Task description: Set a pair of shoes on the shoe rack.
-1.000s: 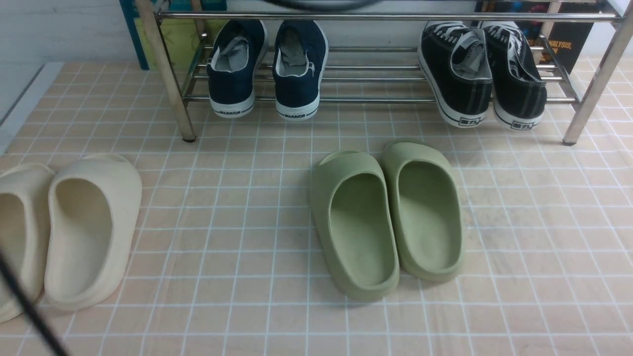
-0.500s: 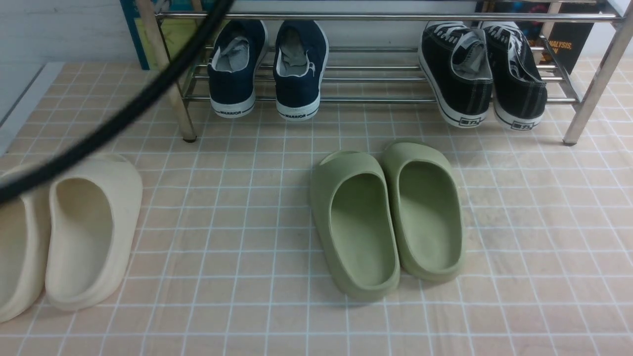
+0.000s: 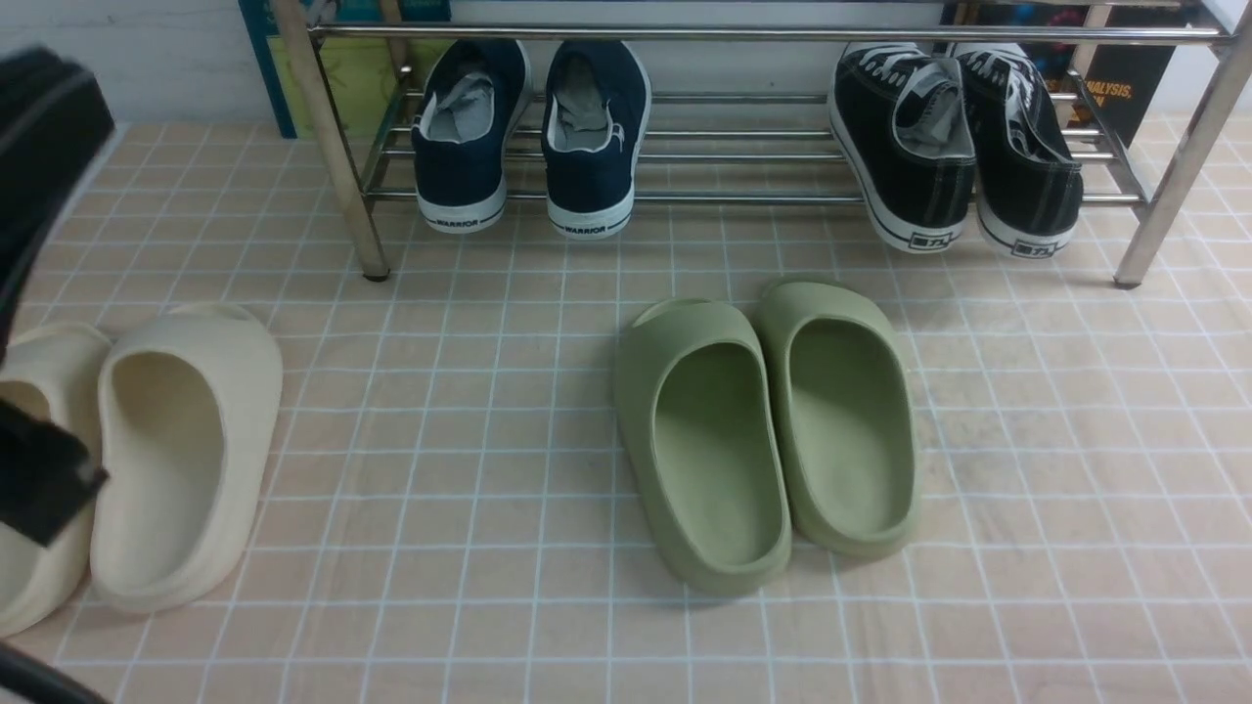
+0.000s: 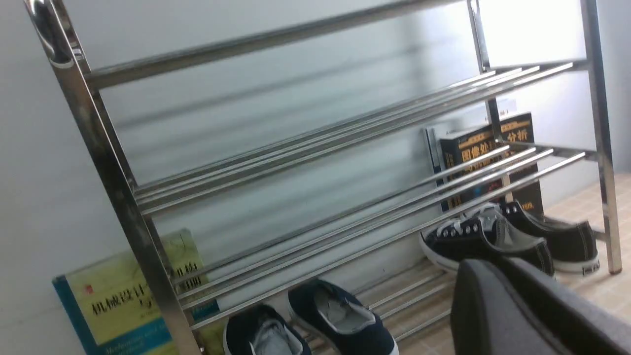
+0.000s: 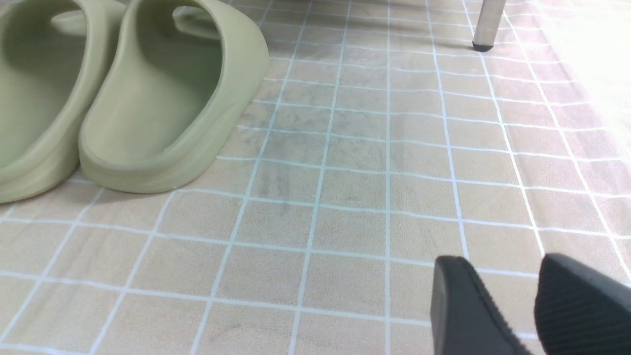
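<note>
I'm seeing the navy canvas slip-on sneakers with white rubber soles (image 3: 592,181) sitting on the low chrome-steel rack (image 3: 758,34), so placement is looking finished, with only arm clearance remaining; my right gripper (image 5: 503,259) is standing part open and empty, while my blurred left gripper (image 4: 493,266) is showing close-set fingers, perhaps not quite meeting, I can't tell.

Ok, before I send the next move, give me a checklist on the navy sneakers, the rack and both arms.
1. Left navy sneaker and right navy sneaker on the rack's lowest shelf: ok.
2. Toes toward the wall: ok.
3. Heels fully behind the shelf's front bar: not ok, both overhang it.
4. Right gripper, jaws open with nothing between: ok.
5. Left gripper, jaws open: no, nearly shut.
</note>
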{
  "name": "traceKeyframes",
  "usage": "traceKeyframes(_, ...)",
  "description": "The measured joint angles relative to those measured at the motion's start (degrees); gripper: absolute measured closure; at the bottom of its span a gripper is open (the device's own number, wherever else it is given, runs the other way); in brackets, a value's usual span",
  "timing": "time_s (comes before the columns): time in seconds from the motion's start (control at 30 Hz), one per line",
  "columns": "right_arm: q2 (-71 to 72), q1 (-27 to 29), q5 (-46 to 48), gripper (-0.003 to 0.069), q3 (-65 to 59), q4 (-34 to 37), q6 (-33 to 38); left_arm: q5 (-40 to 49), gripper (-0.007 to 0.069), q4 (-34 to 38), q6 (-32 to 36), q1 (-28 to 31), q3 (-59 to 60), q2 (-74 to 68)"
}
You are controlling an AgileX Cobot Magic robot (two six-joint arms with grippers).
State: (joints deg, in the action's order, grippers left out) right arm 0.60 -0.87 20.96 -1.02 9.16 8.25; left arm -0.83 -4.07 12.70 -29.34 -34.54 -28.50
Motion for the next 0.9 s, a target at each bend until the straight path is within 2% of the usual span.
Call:
traceKeyframes(0.3,0.00,0.00,0.00,0.0419,0.00,0.00,0.00,0.31,0.0568,-0.74,0.90,0.00,4.90,2.30)
traceKeyframes(0.43,0.00,0.00,0.00,0.0419,0.00,0.00,0.00,0.52,0.0566,-4.47,7.38,0.00,4.90,10.10)
traceKeyframes(0.53,0.00,0.00,0.00,0.0419,0.00,0.00,0.00,0.83,0.0565,-4.75,9.34,0.00,4.90,15.94)
traceKeyframes(0.67,0.00,0.00,0.00,0.0419,0.00,0.00,0.00,10.03,0.0565,-3.00,9.60,0.00,4.77,24.47)
traceKeyframes(0.7,0.00,0.00,0.00,0.0419,0.00,0.00,0.00,14.79,0.0564,-2.39,8.53,0.00,4.73,25.61)
traceKeyframes(0.8,0.00,0.00,0.00,0.0419,0.00,0.00,0.00,25.19,0.0565,-1.50,4.20,0.00,5.36,26.81)
traceKeyframes(0.9,0.00,0.00,0.00,0.0419,0.00,0.00,0.00,29.62,0.0588,-1.32,-2.95,0.00,8.08,26.85)
